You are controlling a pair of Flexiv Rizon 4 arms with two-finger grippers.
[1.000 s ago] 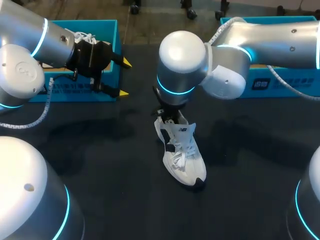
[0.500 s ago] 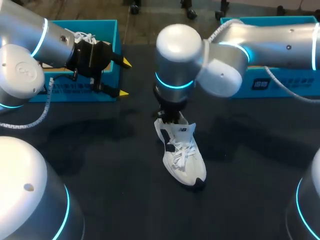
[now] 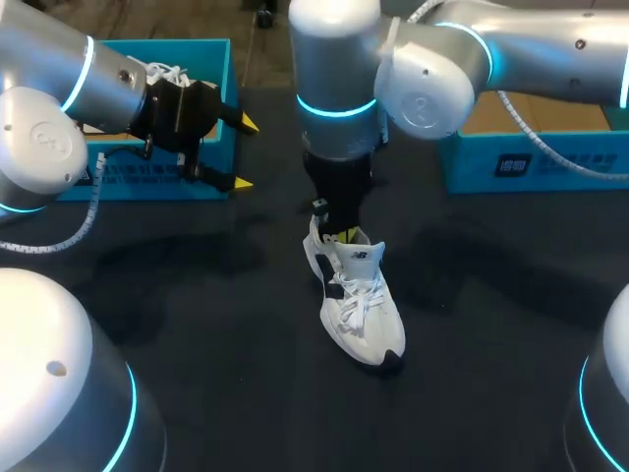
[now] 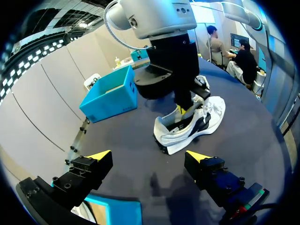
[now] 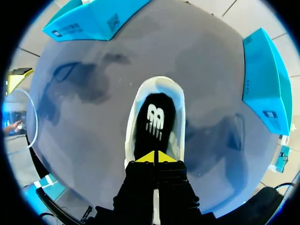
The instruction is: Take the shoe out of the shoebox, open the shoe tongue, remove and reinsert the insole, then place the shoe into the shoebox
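A white shoe (image 3: pixel 359 305) with black trim stands upright on the dark table near its middle, toe toward the front. My right gripper (image 3: pixel 346 235) points straight down at the shoe's mouth, just behind the raised tongue (image 3: pixel 362 254). In the right wrist view its yellow tips (image 5: pixel 155 157) are pressed together, shut, with nothing visible between them, over the black insole (image 5: pixel 157 119) inside the shoe (image 5: pixel 157 93). My left gripper (image 3: pixel 243 153) hangs open and empty beside the left shoebox (image 3: pixel 118 177). From the left wrist, the shoe (image 4: pixel 192 126) lies ahead of the open left gripper (image 4: pixel 149 157).
The blue shoebox at the back left holds white laces (image 3: pixel 169 71) of another shoe. A second blue box (image 3: pixel 521 162) stands at the back right, partly behind my right arm. Bare dark table surrounds the shoe.
My right arm's elbow and wrist housing have swung up and toward the back, straightening over the shoe. Its gripper stays at the shoe's mouth. The shoe and left arm have not moved.
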